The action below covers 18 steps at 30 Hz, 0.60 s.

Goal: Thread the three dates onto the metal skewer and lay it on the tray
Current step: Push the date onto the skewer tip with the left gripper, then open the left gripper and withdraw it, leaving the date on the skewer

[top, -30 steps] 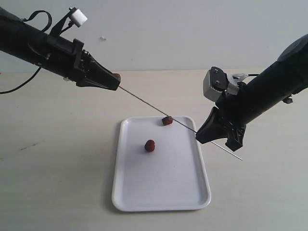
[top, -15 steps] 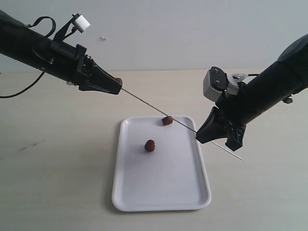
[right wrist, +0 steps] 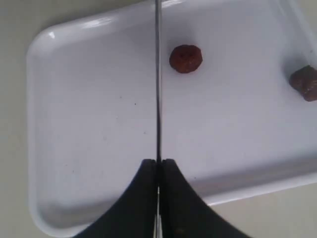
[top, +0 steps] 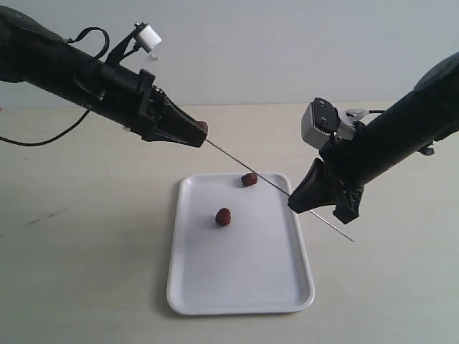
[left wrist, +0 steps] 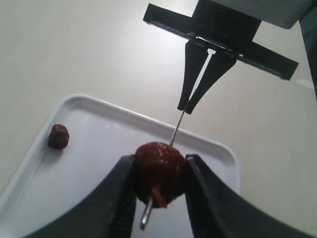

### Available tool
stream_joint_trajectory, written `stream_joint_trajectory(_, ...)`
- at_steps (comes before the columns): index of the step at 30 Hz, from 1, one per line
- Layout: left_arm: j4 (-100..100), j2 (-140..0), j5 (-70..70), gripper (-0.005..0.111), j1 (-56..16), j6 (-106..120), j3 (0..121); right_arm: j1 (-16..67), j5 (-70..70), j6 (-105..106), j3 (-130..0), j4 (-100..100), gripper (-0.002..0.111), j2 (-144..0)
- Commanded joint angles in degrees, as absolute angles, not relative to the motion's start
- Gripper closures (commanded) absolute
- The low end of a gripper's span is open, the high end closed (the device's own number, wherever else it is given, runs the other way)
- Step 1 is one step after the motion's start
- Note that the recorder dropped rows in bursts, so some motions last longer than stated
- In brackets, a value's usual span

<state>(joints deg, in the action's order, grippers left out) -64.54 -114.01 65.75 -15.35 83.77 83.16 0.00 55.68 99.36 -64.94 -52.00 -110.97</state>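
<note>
Currently: metal skewer (top: 247,166), stiff, thin, likely slippery, hangs over tray (top: 240,308), clenched near its right end by right fingers (right wrist: 143,198); left fingers (left wrist: 121,198) grip the soft, pierced date (left wrist: 159,171) by its sides; two dates (top: 224,216) lie on tray.

Exterior: held date (top: 203,126) is almost buried between the left gripper (top: 201,135) jaws, only a reddish sliver shows at the tips. Metal skewer (top: 229,155) is hidden inside the right gripper (top: 292,204) jaws and shows again behind them. It's too thin to tell where it enters the date.
Left wrist: skewer stretch inside the date is hidden. Tray (left wrist: 124,111) is cut by the frame edge beneath the jaws.
Right wrist: skewer runs out of frame ahead of the jaws, far end unseen. One loose date (right wrist: 305,82), off to one side, is clipped by the edge.
</note>
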Motion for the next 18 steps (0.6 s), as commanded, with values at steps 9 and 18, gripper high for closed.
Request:
stream_joint_trajectory(9,-70.9,-113.8,66.6,0.075,-16.1,85.3,83.4,-0.1,56.6,94.8,-64.9,-67.1,0.108,-112.9)
stream_joint_trajectory(18,-71.1,-113.8,67.3,0.075,-16.1,85.3,83.4,-0.1,62.2,103.1,-64.9,-80.5,0.108,-114.5)
